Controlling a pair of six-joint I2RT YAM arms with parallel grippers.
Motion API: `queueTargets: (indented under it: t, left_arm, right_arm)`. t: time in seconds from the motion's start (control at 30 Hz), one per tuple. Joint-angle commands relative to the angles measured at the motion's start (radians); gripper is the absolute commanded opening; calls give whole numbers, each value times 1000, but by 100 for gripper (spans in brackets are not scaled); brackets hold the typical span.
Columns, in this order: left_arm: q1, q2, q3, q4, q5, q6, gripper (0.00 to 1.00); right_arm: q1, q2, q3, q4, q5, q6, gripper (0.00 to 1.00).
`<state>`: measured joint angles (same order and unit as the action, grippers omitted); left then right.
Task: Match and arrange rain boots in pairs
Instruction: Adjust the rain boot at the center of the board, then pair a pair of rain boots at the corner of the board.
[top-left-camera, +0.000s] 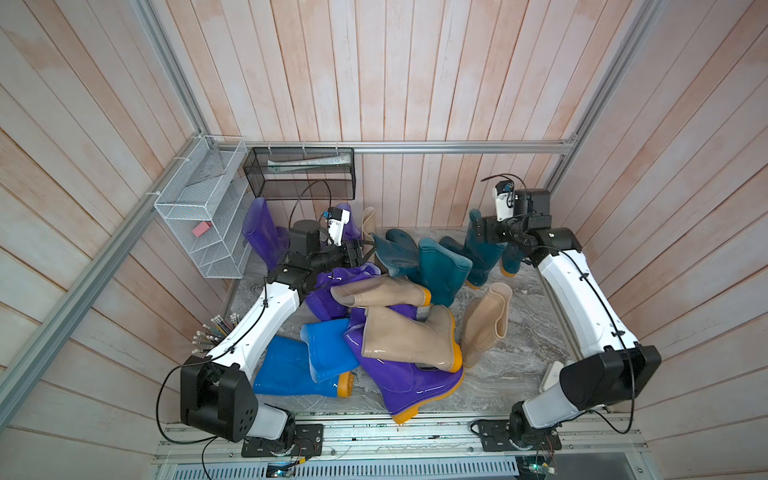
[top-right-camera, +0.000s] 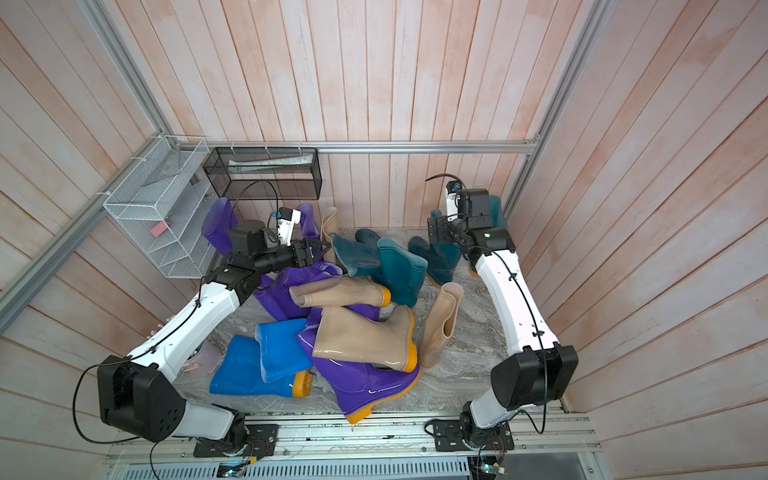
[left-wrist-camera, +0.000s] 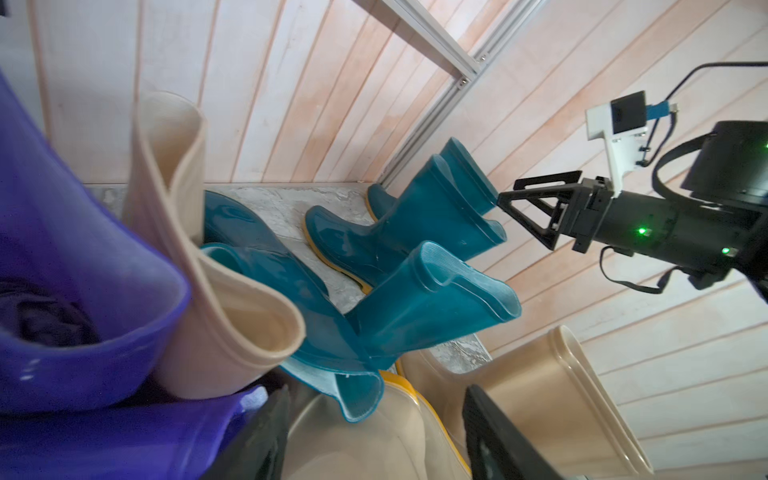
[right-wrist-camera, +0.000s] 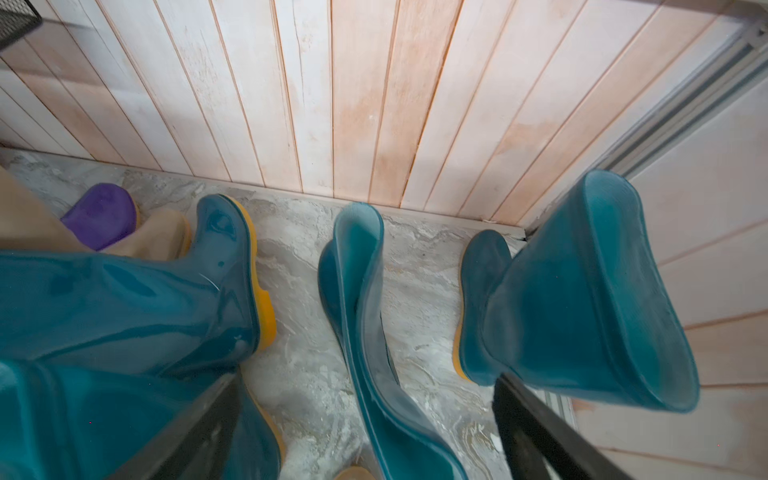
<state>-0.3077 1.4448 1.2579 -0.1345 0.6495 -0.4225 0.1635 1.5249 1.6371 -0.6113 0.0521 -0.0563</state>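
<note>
We see a glossy purple boot, a bright blue boot, a translucent beige boot and a dark teal boot, with orange-yellow soles. Our bench is grey and marbled. The plank walls are washed pink and white.

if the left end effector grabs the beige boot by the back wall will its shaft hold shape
Probably not: the beige boot has its shaft creased inward, so it looks floppy. Crowding a purple boot, it may drag that along.
</note>
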Motion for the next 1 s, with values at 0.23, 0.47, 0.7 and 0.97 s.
queueTargets:
  t: [0.23,0.47,0.7,0.97]
  left_arm:
    - [-33,-22,-12,27,33,17,69]
    - [-34,-23,-10,19,24,26,69]
    - [-34,-31,-10,13,9,38,69]
    - [-34,-32,-9,7,-3,43,69]
  right_arm:
    - [-47,71,-51,10,-80,-80,97]
    - [-65,162,40,-46,-128,-83,59]
    - [-66,182,65,9,-73,-7,0]
    - [-70,288,317,-66,62,46,0]
